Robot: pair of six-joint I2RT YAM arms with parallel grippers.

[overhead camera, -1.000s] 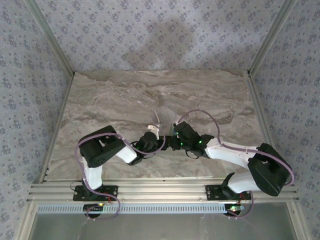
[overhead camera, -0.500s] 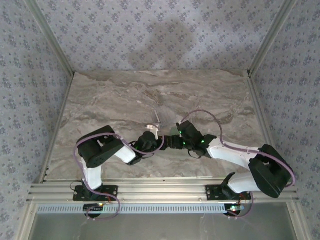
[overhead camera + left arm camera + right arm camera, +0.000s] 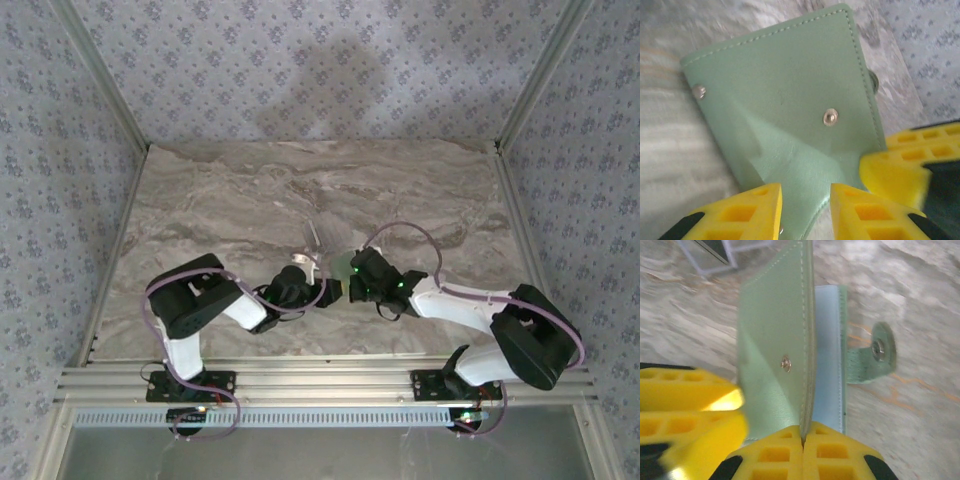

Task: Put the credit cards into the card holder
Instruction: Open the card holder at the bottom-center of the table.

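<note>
The card holder (image 3: 341,264), a pale green wallet with snap studs, hangs between my two grippers at the table's near middle. My right gripper (image 3: 802,434) is shut on the edge of one green panel (image 3: 770,350), and a pale blue inner panel (image 3: 829,355) lies beside it. My left gripper (image 3: 806,210) is part open near the card holder (image 3: 790,100), its yellow fingers apart. The right gripper's fingers (image 3: 900,165) sit close by on the right. A credit card (image 3: 715,247) with a dark face lies on the table beyond the holder, also in the top view (image 3: 312,238).
The holder's strap with its snap (image 3: 875,352) sticks out to the right over the marble table (image 3: 250,190). Patterned walls and metal rails enclose the table. Both arms crowd together near the front centre.
My right gripper shut on the holder's panel edge, shifting slightly left. The green holder now shows between the grippers from above. The left gripper stayed part open.
</note>
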